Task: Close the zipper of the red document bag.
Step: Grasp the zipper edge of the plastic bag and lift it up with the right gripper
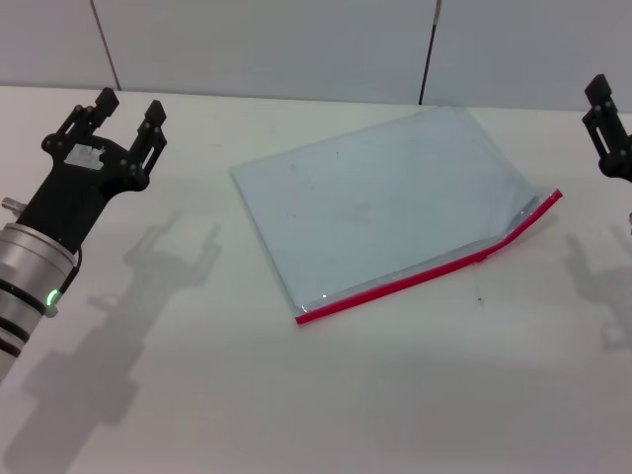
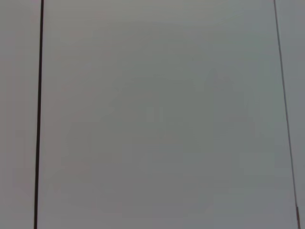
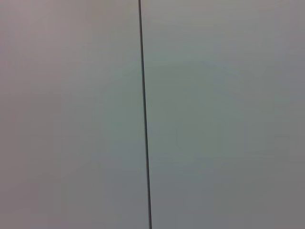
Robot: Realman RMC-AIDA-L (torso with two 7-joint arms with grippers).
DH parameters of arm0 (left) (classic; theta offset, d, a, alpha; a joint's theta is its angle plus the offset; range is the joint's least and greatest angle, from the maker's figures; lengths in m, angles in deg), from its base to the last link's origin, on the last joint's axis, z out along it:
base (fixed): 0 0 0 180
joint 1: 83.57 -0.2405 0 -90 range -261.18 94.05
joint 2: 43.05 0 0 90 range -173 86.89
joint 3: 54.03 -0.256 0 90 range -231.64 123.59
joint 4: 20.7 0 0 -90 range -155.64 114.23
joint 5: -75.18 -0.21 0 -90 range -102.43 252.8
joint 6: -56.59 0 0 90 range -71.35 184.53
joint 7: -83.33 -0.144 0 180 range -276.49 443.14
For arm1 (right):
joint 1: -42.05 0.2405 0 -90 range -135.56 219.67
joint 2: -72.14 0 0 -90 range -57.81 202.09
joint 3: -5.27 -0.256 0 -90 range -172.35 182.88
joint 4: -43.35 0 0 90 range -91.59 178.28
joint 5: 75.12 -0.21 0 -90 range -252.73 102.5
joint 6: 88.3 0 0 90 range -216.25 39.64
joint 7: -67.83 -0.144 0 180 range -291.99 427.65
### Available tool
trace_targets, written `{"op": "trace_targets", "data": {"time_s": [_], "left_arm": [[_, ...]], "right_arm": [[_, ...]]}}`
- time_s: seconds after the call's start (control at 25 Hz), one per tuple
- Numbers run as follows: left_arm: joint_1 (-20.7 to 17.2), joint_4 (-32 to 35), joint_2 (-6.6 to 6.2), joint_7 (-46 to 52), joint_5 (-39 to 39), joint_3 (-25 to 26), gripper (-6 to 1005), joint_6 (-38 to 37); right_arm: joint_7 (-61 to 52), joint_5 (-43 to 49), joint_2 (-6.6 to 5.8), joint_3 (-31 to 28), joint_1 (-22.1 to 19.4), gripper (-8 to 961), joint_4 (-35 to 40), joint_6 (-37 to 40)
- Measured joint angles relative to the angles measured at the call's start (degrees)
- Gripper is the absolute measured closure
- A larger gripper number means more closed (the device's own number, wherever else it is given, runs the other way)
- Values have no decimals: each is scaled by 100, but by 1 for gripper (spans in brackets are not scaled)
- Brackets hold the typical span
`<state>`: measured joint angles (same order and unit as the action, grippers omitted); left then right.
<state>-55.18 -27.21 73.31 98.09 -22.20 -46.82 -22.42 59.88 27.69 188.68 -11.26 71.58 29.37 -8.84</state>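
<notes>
The red document bag (image 1: 385,193), a flat translucent pale blue-grey pouch, lies askew in the middle of the white table in the head view. Its zipper (image 1: 425,274), a thin bright red strip, runs along the near long edge and kinks upward close to the right corner; I cannot make out the slider. My left gripper (image 1: 128,107) hovers open at the far left, well clear of the bag. At the right edge of the head view my right gripper (image 1: 604,104) is only partly in frame. Both wrist views face blank grey wall panels.
A white table (image 1: 326,395) spreads around the bag, with bare surface in front and to both sides. Grey wall panels (image 1: 296,39) with dark seams stand behind the table's far edge.
</notes>
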Motion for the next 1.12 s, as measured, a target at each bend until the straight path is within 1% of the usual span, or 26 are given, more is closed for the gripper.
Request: {"op": "trace_targets", "data": {"time_s": [0.4,0.64,0.76,0.88,0.96,1.0,1.04,1.12], "left_arm": [[0,0,0,0,0,0,410,0],[0,0,0,0,0,0,410,0],[0,0,0,0,0,0,410,3],[0,0,0,0,0,0,410,11],[0,0,0,0,1,0,410,12],[0,0,0,0,2,0,410,13],[0,0,0,0,2,0,410,13],[0,0,0,0,7,0,410,15]], "right_arm": [[-6,-24,0,-3,3,317,0,-132],[-347,-24,-16,-33,105,318,57,-474],[-914,-6,-25,-16,237,318,286,-796],[-1739,107,-28,28,407,319,602,-1238],[-2325,252,-35,84,528,319,862,-1579],[-2901,445,-39,156,651,319,1098,-1960],[-2901,445,-39,156,651,319,1098,-1960],[-3462,703,-46,237,777,319,1323,-2334]]}}
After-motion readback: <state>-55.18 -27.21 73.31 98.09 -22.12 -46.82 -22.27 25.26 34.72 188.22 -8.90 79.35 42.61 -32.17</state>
